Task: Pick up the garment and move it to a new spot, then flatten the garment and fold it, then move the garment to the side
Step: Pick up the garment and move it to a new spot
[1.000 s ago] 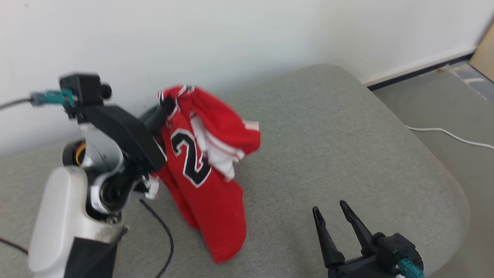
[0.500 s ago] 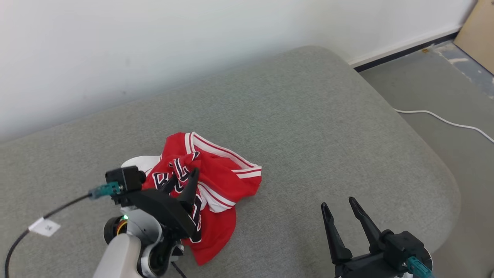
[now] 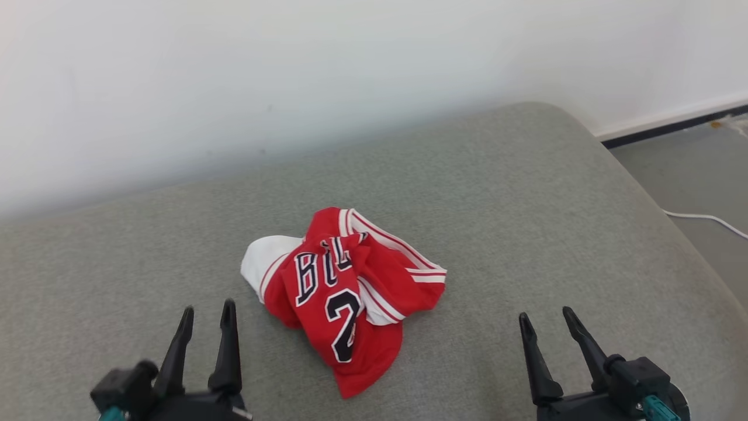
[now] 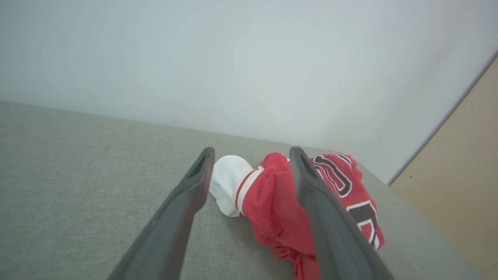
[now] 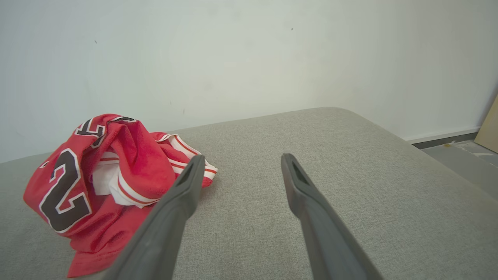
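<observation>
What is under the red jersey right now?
The red jersey lies crumpled directly on the grey cushion, whose fabric shows all around its edges. Whatever is beneath the heap itself is covered.

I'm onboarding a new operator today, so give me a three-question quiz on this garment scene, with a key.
1. True or false: the left gripper is holding the red jersey.
2. How does the jersey lie on the grey cushion? A) folded flat B) crumpled in a heap C) hanging over the edge
3. Which digit shows on the jersey?

Key
1. False: the left gripper stands open, apart from the jersey.
2. B
3. 2
</observation>
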Available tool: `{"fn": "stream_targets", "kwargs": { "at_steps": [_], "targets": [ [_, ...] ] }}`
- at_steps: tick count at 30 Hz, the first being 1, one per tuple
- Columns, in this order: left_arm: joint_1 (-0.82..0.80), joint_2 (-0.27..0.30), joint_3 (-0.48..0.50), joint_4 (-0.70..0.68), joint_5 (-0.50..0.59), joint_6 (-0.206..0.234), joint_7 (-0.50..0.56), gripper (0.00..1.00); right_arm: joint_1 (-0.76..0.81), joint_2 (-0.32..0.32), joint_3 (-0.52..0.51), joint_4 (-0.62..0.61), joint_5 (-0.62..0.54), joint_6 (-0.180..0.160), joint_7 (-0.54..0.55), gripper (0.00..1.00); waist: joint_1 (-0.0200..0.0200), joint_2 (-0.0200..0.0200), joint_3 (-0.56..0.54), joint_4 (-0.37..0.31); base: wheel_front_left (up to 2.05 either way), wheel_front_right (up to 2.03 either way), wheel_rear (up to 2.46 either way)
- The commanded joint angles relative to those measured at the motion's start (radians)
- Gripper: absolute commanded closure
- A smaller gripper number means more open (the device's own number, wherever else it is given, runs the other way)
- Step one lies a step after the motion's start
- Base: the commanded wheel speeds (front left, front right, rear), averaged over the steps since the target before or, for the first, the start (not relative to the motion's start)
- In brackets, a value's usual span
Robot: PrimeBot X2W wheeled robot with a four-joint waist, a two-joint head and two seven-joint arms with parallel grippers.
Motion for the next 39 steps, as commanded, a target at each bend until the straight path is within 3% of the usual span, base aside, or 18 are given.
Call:
{"fn": "stream_targets", "kwargs": {
  "at_steps": [1, 11, 21, 39],
  "targets": [
    [0.034, 0.010, 0.003, -0.007, 0.031, 0.000, -0.008, 0.00, 0.016, -0.001, -0.011, -0.007, -0.015, 0.001, 0.004, 0.00, 0.0000, 0.0000, -0.028, 0.046, 0.00, 0.00, 0.00],
    [0.248, -0.022, 0.129, -0.128, 0.231, -0.012, -0.011, 0.00, 0.085, -0.001, -0.066, -0.012, -0.050, 0.001, 0.043, 0.00, 0.0000, 0.0000, -0.071, 0.106, 0.00, 0.00, 0.00],
    [0.345, -0.050, 0.214, -0.114, 0.290, -0.032, -0.012, 0.00, 0.127, -0.001, -0.053, -0.032, -0.071, 0.001, 0.075, 0.00, 0.0000, 0.0000, -0.098, 0.153, 0.00, 0.00, 0.00],
    [0.334, -0.057, 0.194, -0.100, 0.290, -0.040, -0.012, 0.00, 0.110, -0.001, -0.050, -0.040, -0.072, 0.001, 0.096, 0.00, 0.0000, 0.0000, -0.083, 0.207, 0.00, 0.00, 0.00]
  ]
}}
